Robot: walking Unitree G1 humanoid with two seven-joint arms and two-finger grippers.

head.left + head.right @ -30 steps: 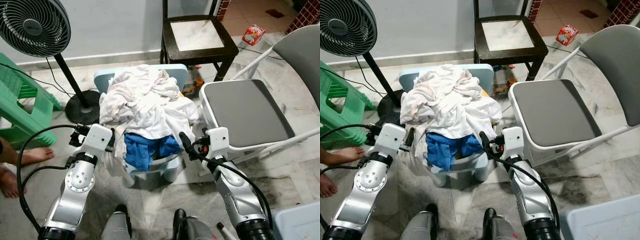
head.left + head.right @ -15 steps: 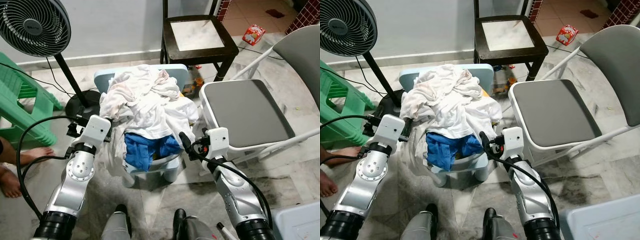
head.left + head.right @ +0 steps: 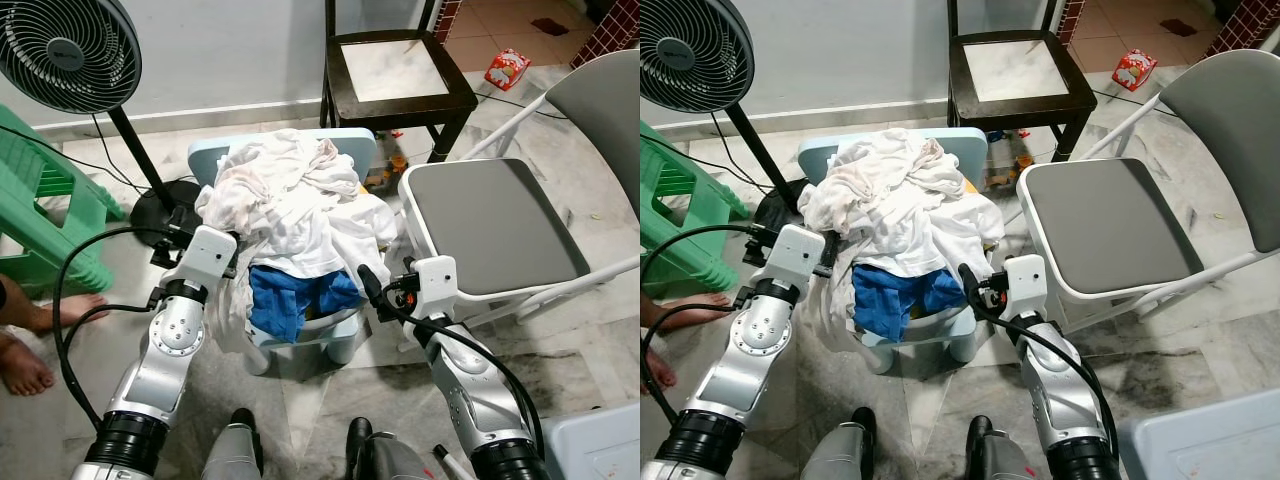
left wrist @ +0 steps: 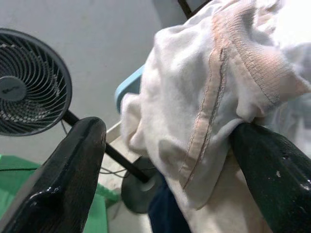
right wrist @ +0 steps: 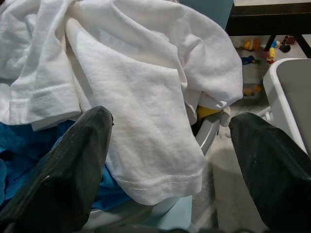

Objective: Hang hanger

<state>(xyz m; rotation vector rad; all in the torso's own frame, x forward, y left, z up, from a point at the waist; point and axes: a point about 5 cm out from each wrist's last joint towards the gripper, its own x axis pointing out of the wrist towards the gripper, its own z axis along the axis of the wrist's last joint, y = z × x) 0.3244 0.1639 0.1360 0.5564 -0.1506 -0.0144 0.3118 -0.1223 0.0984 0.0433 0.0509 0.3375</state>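
The task seems hardly begun: no hanger can be made out, the left gripper (image 4: 160, 160) stands wide against the white clothes (image 3: 290, 205) heaped on the small blue chair (image 3: 345, 340), and the right gripper (image 5: 165, 160), also wide, holds nothing.

The white clothes (image 3: 290, 205) are soft matt cloth, wrinkled, with stitched hems and one ribbed edge. Under them lies a blue cloth (image 3: 292, 297), also matt. The small chair (image 3: 340, 335) that carries them is smooth pale blue plastic. At 3 o'clock from it, the folding chair (image 3: 495, 222) has a matt grey seat. The dark chair (image 3: 395, 70) looks like wood. The floor (image 3: 560, 350) is polished stone. The arms (image 3: 165, 350) are silver metal, the fingers (image 4: 68, 165) glossy black.
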